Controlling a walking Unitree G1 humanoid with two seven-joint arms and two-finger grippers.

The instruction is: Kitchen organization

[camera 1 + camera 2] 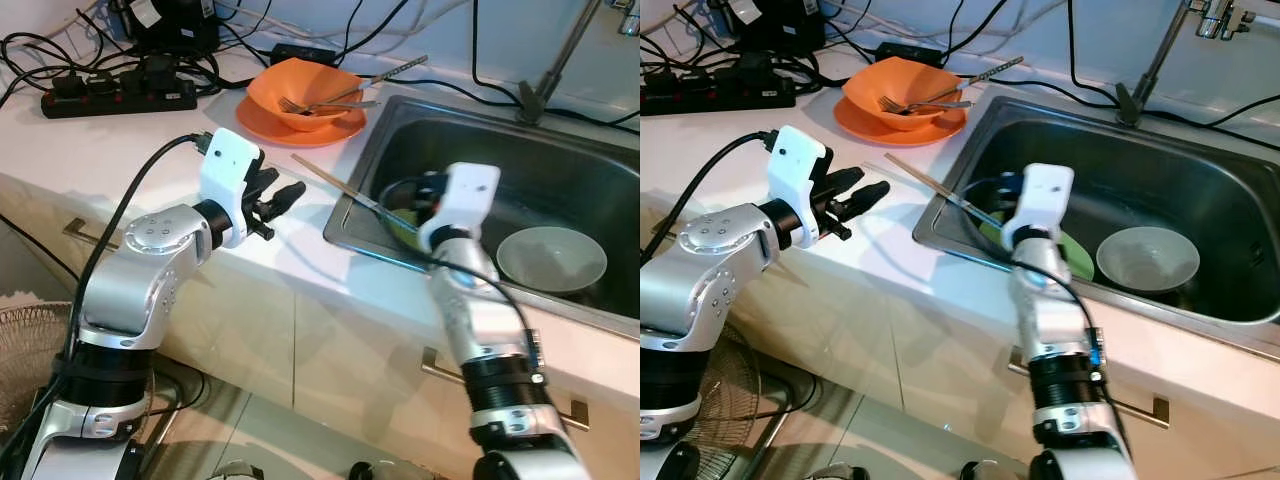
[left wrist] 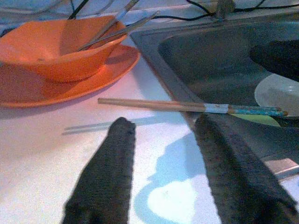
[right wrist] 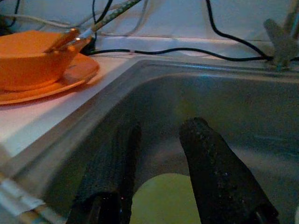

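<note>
An orange bowl [image 1: 305, 92] holding a fork and another utensil sits on an orange plate [image 1: 290, 127] on the white counter. A pair of wooden chopsticks [image 1: 330, 181] [image 2: 187, 106] lies across the counter and the sink's left rim [image 1: 345, 228]. In the sink lie a green plate [image 1: 1077, 259] [image 3: 163, 198] and a white bowl [image 1: 552, 258]. My left gripper [image 2: 163, 122] [image 1: 868, 182] hovers open just above the counter, a little short of the chopsticks, holding nothing. My right gripper [image 3: 162, 127] is open above the sink, over the green plate, with nothing between its fingers.
A black power strip [image 1: 120, 95] and tangled cables run along the back of the counter. The faucet [image 1: 560, 55] rises behind the sink. Cabinet handles [image 1: 80, 232] sit below the counter edge. A wire fan guard [image 1: 30, 340] stands on the floor at left.
</note>
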